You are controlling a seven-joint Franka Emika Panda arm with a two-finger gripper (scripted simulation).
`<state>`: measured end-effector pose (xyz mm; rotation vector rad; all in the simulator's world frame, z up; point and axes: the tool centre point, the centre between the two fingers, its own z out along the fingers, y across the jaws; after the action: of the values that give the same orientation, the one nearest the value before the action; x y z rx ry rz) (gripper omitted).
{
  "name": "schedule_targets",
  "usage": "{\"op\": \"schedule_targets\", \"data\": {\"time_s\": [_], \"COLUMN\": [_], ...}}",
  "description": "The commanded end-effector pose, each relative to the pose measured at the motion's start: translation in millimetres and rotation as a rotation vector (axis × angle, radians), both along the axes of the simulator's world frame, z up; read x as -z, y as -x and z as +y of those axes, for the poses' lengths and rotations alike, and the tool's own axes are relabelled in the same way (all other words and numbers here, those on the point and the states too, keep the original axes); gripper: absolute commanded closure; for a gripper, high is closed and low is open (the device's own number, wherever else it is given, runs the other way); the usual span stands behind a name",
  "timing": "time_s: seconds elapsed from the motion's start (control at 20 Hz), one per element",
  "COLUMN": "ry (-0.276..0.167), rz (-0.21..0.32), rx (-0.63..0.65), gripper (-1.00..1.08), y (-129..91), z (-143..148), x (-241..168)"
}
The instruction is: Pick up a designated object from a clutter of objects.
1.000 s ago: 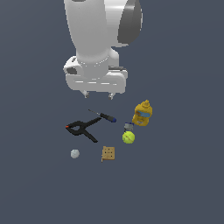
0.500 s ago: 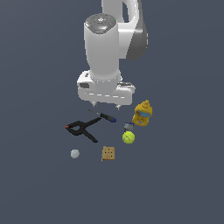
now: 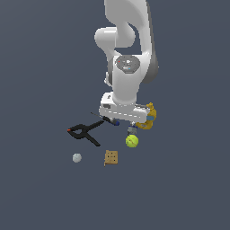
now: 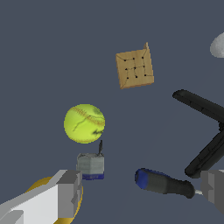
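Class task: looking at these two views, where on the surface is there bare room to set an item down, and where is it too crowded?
Bare floor lies beyond the pale ball and tan dotted square, away from the arm. Crowded: the gripper hangs among the small grey piece, tennis ball, screwdriver, mustard bottle and black clamp.

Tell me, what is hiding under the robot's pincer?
Below the open pincer sits the tiny grey piece, with the screwdriver handle beside it. One finger covers most of the mustard bottle.

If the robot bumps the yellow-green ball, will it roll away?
Probably. The tennis ball looks fully round, with nothing touching it, so a nudge would likely send it rolling. It sits close beside the small grey piece, so a bump seems possible.
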<state>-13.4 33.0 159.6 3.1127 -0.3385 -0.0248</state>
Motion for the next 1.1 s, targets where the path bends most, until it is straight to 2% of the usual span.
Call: {"op": "schedule_targets", "data": {"time_s": [0.0,0.5,1.05], "ry": [0.0,-0.005,-0.008], "rz": [-0.005,-0.015,-0.016], "rx": [0.017,0.06,0.069], "gripper": [-0.92,-0.92,-0.92], "y": [3.9,22.9,29.2], "z": [15.5,56.2,65.2], "x": [23.2,82.9,97.2]}}
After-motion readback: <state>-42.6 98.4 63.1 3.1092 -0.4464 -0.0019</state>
